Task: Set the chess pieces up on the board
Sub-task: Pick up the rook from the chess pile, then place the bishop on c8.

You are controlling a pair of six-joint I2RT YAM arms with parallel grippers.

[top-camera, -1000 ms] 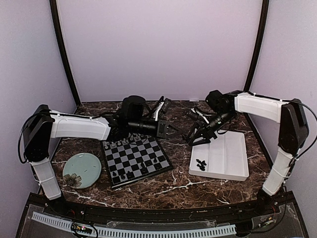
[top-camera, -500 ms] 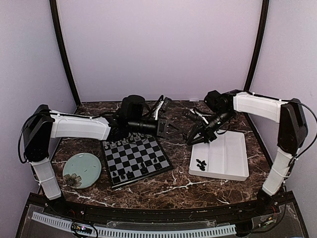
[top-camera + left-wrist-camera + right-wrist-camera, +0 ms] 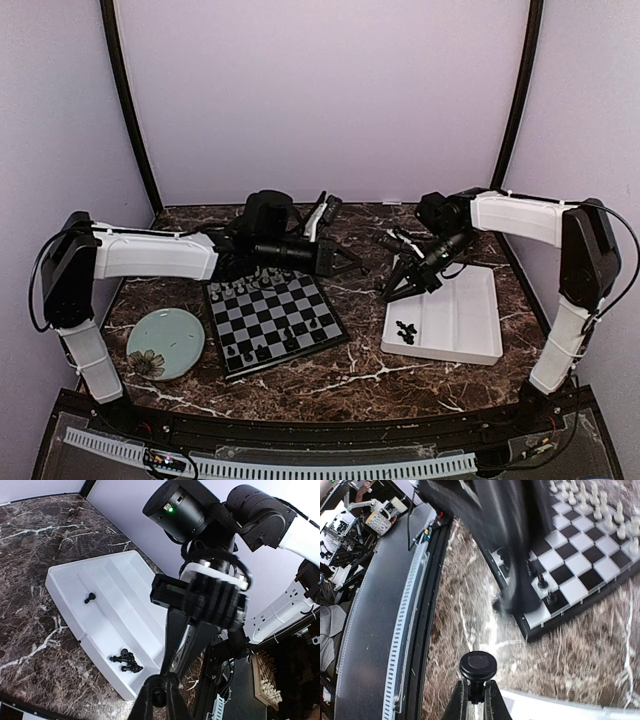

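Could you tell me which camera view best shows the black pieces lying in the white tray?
Left wrist: the black pieces appear individually in the white tray, one apart. Top external shows only a dark clump; right wrist shows none.

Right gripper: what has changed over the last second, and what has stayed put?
The right gripper went from open jaws to closed and now clamps a black chess piece in the air near the left edge of the white tray. Unchanged: the left gripper stays shut beyond the board, the loose black pieces lie in the tray, and the plate is where it was.
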